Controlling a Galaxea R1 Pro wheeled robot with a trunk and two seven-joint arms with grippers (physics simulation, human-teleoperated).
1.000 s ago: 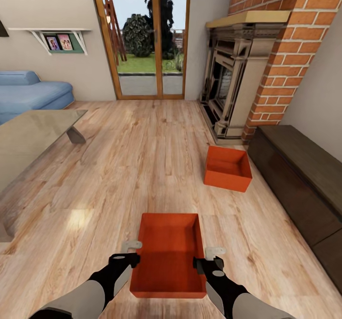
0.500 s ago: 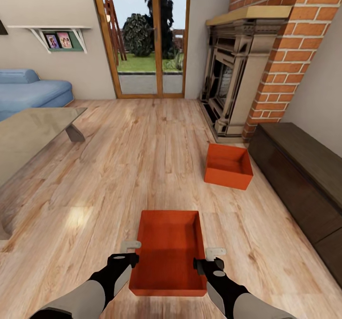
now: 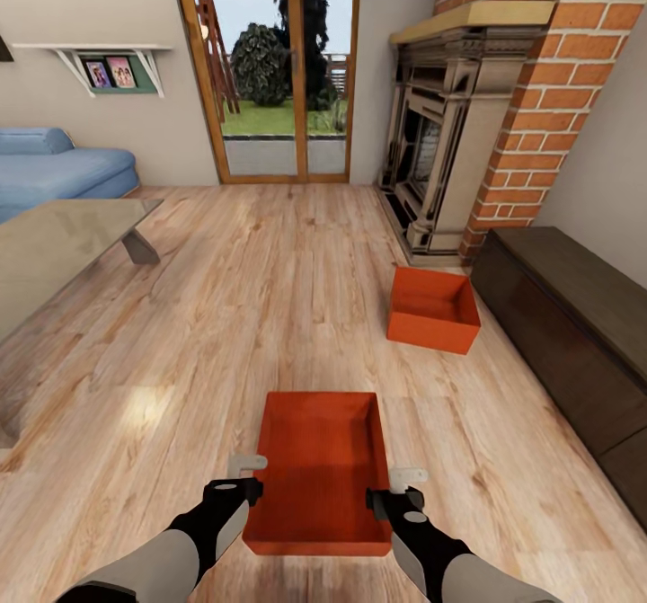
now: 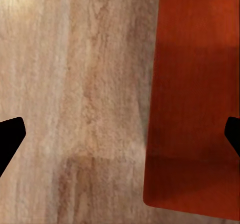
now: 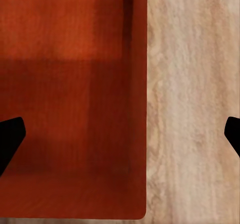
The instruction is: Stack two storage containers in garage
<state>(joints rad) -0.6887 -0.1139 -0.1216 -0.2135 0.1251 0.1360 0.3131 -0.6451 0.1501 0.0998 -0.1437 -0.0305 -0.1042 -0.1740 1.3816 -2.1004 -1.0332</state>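
Note:
One orange-red storage container (image 3: 316,473) lies on the light wood planks of the living room, right in front of me. My left gripper (image 3: 244,488) hangs at its left wall and my right gripper (image 3: 388,498) at its right wall. Both are open. In the left wrist view the container's edge (image 4: 192,108) lies between the wide-spread black fingertips (image 4: 11,136). The right wrist view shows the same for the container's other wall (image 5: 75,98) and the right fingertips (image 5: 11,136). The second container (image 3: 433,309) sits farther off to the right, near the fireplace.
A red brick fireplace (image 3: 449,136) and a dark low cabinet (image 3: 575,333) line the right side. The glass-topped table (image 3: 63,243) and blue sofa (image 3: 54,172) stand at left. Glass doors (image 3: 270,73) are straight ahead, with open plank floor (image 3: 270,297) between.
The whole picture has shifted slightly upward, so the camera has moved. Both grippers keep their places at the near container's sides and stay open.

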